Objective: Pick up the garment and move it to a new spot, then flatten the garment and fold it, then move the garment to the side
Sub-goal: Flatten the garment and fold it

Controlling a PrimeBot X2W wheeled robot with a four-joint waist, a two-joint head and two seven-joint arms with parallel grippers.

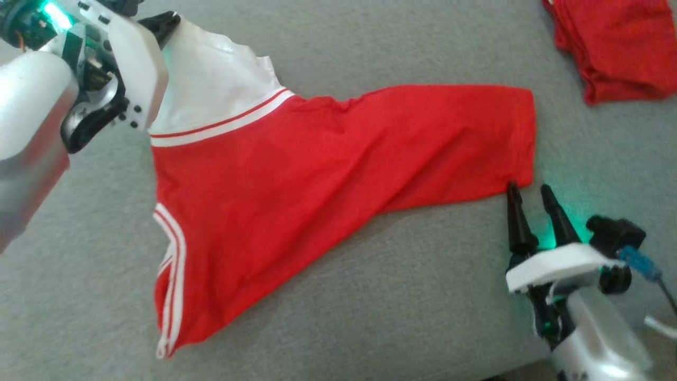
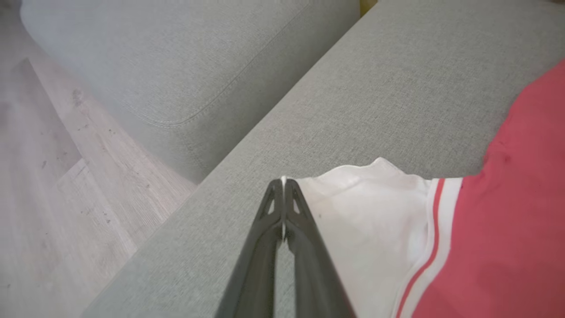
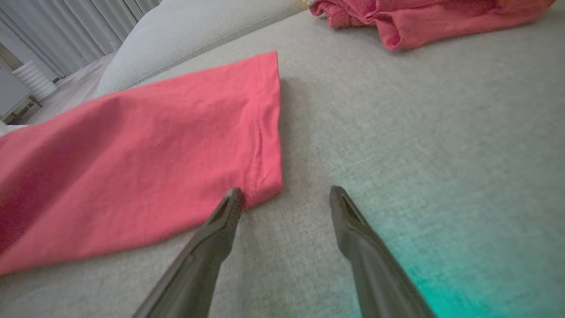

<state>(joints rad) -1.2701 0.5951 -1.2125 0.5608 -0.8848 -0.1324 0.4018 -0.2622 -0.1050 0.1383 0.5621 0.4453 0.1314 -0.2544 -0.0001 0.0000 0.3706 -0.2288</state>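
Head view, left to right: the left gripper [image 1: 158,25], largely hidden behind its own white casing, shows in its wrist view pinched tight on the white corner of the red garment [image 1: 328,159]. The garment lies spread across a grey sofa cushion [image 1: 370,296]. At the hem, the right gripper [image 1: 528,187] stands wide apart and empty, one tip touching the cloth. A second red heap [image 1: 619,47] is cut off at the top right.
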